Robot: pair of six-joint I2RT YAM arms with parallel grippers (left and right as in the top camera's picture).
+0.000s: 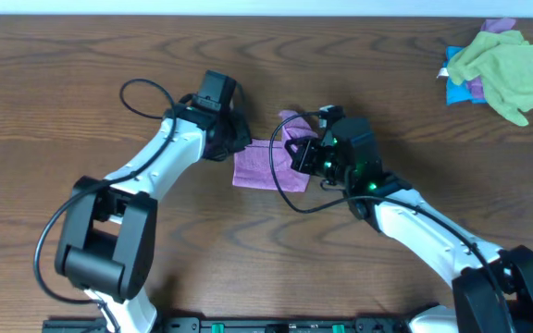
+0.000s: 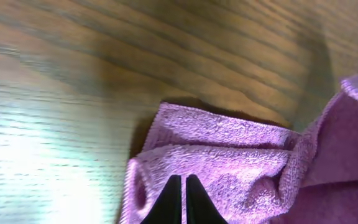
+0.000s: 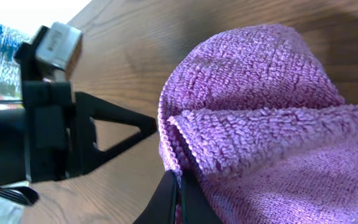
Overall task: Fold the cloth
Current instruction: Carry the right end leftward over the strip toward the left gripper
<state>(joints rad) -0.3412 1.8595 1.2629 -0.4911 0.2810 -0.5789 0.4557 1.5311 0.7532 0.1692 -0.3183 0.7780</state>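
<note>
cloth count: just one lilac cloth, fuzzy terry

cloth spot: near the middle of the brown wood surface, right between the two hands

cloth shape: mostly lying flat, a rough rectangle from overhead. one flap sticks up at its far right corner by the right hand. both wrist views show doubled layers at the edges, so it's bunched and partly folded over on itself

arms: two, white with black joints, left arm and right arm, both reaching in toward the cloth from the near side

left hand: clenched, fingers pressed together on nothing, just above the cloth. its dark tip also shows in the right wrist view, close to the cloth's edge

right hand: clenched too, pinching the cloth where two layers meet on its right side, the fabric humped up around the fingers

hands total: two, only the right gripping the cloth, the left free

other stuff: one small pile in the far right corner, well apart from the cloth. that's one yellow-green rag on top, one blue rag under it, plus a bit of purple peeking out that i can't make out properly

cables: one black loop near each arm
</note>
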